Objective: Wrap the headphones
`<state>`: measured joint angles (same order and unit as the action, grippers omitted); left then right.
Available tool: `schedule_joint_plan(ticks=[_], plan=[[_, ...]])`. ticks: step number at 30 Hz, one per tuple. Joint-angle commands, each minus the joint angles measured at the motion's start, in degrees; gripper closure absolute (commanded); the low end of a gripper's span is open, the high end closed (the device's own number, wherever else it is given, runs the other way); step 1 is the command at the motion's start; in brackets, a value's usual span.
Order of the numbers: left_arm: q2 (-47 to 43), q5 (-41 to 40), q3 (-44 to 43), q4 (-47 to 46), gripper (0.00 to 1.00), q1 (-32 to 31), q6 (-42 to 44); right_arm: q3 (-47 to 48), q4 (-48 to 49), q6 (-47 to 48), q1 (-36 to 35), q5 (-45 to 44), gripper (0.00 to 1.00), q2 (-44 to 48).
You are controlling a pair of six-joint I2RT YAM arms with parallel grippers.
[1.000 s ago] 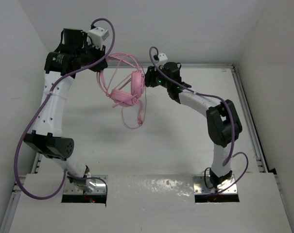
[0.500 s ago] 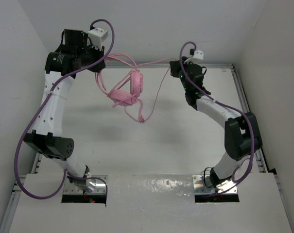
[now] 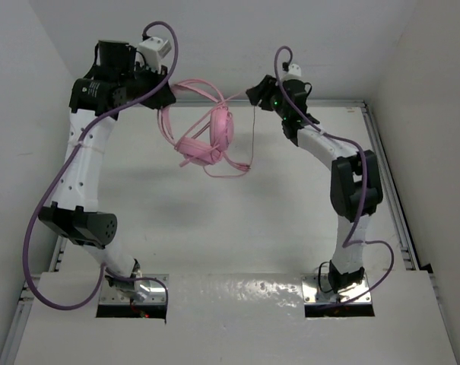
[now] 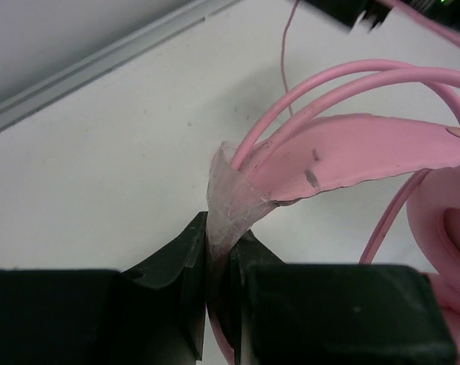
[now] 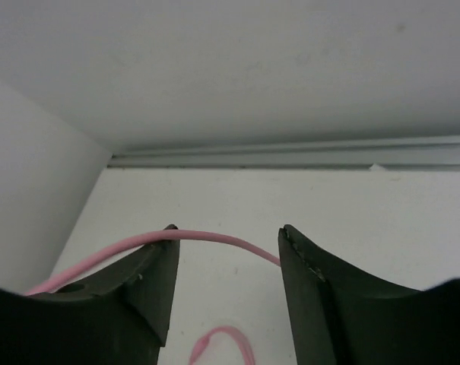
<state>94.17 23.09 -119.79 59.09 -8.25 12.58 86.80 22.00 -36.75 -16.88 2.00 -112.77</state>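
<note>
The pink headphones (image 3: pixel 210 137) hang in the air at the back of the table. My left gripper (image 3: pixel 163 103) is shut on the thin headband (image 4: pixel 351 152), which is pinched at a taped end between the left gripper's (image 4: pixel 218 251) jaws. One earcup (image 4: pixel 442 220) shows at the right edge of the left wrist view. The thin pink cord (image 3: pixel 252 137) drops from my right gripper (image 3: pixel 252 93) and loops back under the earcups. In the right wrist view the cord (image 5: pixel 214 237) lies loosely across the tips of my open right gripper (image 5: pixel 228 239), with the jaws wide apart.
A metal rail (image 3: pixel 344 103) runs along the back edge of the table by the white back wall. A side rail (image 3: pixel 389 190) borders the right. Purple robot cables (image 3: pixel 55 205) hang off both arms. A cord loop (image 5: pixel 226 338) lies below the right fingers.
The right arm swung out right, drawing the cord taut, then came back toward the headphones. Its jaws shut and now stand open. The headphones swung slightly; the cord now hangs slack.
</note>
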Motion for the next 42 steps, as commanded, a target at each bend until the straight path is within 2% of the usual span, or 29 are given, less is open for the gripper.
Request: schedule_joint_plan(ticks=[1, 2, 6, 12, 18, 20, 21, 22, 23, 24, 25, 26, 28, 32, 38, 42], plan=[[0.04, 6.79, -8.25, -6.88, 1.0, 0.34, -8.18, 2.67, -3.37, -1.75, -2.35, 10.56, 0.45, -5.42], [0.31, 5.92, -10.53, -7.84, 1.0, 0.43, -8.97, 2.41, -2.93, -0.87, -4.63, 9.87, 0.37, -6.05], [1.37, 3.46, -14.24, -9.16, 1.0, 0.34, -11.87, 5.46, -3.62, 2.56, -9.3, 3.64, 0.3, -9.91], [2.95, 0.46, -19.87, -11.19, 1.0, 0.78, -16.08, 13.21, -14.06, 5.36, -12.12, -6.89, 0.29, -17.73], [4.35, 0.99, -21.19, -12.24, 1.0, 1.74, -18.64, 8.39, -15.49, 7.12, -13.26, -12.54, 0.3, -18.19], [4.88, 1.08, -21.8, -12.42, 1.0, 2.45, -18.99, 7.51, -15.41, 8.71, -13.35, -12.81, 0.38, -18.19], [5.14, 1.17, -21.98, -12.59, 1.0, 2.8, -19.26, 7.59, -16.45, 10.02, -13.35, -13.07, 0.46, -18.45], [5.49, 1.25, -22.15, -12.94, 1.0, 3.24, -19.52, 7.68, -17.24, 10.64, -13.61, -13.34, 0.55, -18.62], [5.67, 1.43, -22.16, -13.3, 1.0, 4.2, -21.0, 7.68, -17.86, 11.26, -13.7, -13.34, 0.71, -18.63], [5.93, 1.43, -22.07, -13.65, 1.0, 4.99, -21.89, 7.42, -18.74, 12.31, -13.88, -13.34, 0.78, -18.54], [6.37, 1.78, -21.46, -14.52, 1.0, 6.91, -24.51, 6.2, -18.75, 12.84, -14.57, -12.82, 0.92, -17.93], [6.64, 2.48, -20.76, -15.23, 1.0, 8.06, -26.01, 5.23, -18.57, 13.46, -15.02, -12.46, 0.98, -17.49], [7.08, 5.28, -17.26, -18.03, 1.0, 11.4, -29.61, 1.97, -16.64, 15.39, -17.03, -12.11, 1.0, -15.82], [8.13, 6.17, -12.06, -22.17, 1.0, 18.16, -38.13, -0.67, -15.67, 19.78, -22.48, -4.22, 1.0, -12.93], [9.8, 0.91, -8.19, -26.56, 1.0, 21.96, -40.88, -5.07, -15.4, 23.57, -34.07, 4.23, 1.0, -7.47], [9.89, -1.29, -4.86, -28.85, 1.0, 22.66, -41.06, -1.05, -18.64, 23.74, -38.73, 8.35, 1.0, -7.37]])
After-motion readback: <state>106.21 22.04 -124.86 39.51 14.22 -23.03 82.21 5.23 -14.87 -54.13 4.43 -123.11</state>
